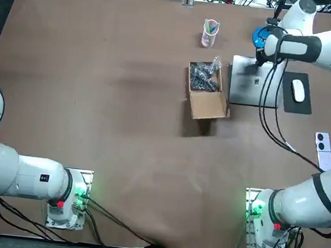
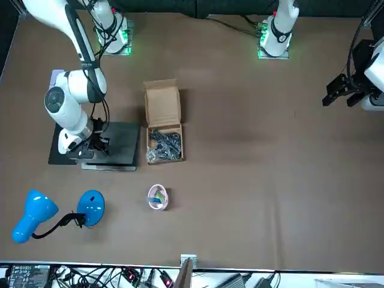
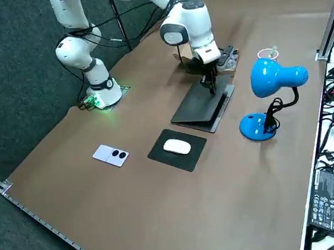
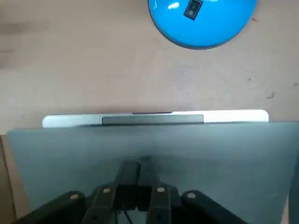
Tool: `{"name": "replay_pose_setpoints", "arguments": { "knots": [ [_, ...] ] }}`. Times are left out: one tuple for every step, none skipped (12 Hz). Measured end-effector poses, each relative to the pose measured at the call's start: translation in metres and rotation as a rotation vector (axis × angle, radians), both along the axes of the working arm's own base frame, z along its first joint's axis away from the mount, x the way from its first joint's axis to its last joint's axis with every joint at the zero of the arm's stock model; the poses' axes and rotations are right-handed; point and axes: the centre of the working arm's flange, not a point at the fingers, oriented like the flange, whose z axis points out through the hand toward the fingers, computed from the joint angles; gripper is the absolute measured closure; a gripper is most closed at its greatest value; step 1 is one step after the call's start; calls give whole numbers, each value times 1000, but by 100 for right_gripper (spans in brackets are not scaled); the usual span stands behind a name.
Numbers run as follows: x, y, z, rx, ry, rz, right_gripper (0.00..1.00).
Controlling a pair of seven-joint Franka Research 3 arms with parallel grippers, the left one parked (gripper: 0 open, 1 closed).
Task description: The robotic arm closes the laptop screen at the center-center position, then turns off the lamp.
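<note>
At the table's far right side, your right claw (image 4: 138,167), fingers pinched together on nothing, presses its tips onto the grey lid of the laptop (image 1: 246,91). The laptop lies folded almost flat over its base, next to an open cardboard box (image 1: 209,105). Just beyond the laptop, the blue lamp (image 3: 267,79) stands untouched, its switch (image 4: 192,8) on the base.

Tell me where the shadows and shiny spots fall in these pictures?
Top view: the cardboard box throws a dark shadow toward the robot. Right wrist view: a white glint sits on the blue lamp base; the right gripper, shut, is down at the grey laptop lid.
</note>
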Motion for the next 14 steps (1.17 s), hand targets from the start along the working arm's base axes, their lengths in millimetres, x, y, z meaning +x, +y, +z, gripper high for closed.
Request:
{"name": "replay_pose_setpoints", "arguments": {
  "knots": [
    [1,0,-6,0,-3,-1,98],
    [2,0,-13,1,-6,-1,98],
    [2,0,-18,1,-8,-1,98],
    [3,0,-23,1,-7,-2,98],
    [3,0,-25,1,-7,-1,98],
    [5,0,-24,1,-10,-1,98],
    [6,0,-22,2,-15,0,98],
    [8,1,-20,2,-18,1,98],
    [9,1,-18,2,-17,2,98],
    [10,2,-14,1,-10,4,98],
    [12,3,-8,0,4,6,98],
    [19,6,11,-4,37,13,98],
    [23,8,23,-11,46,22,98],
    [26,10,35,-29,48,41,98]
  ]
}}
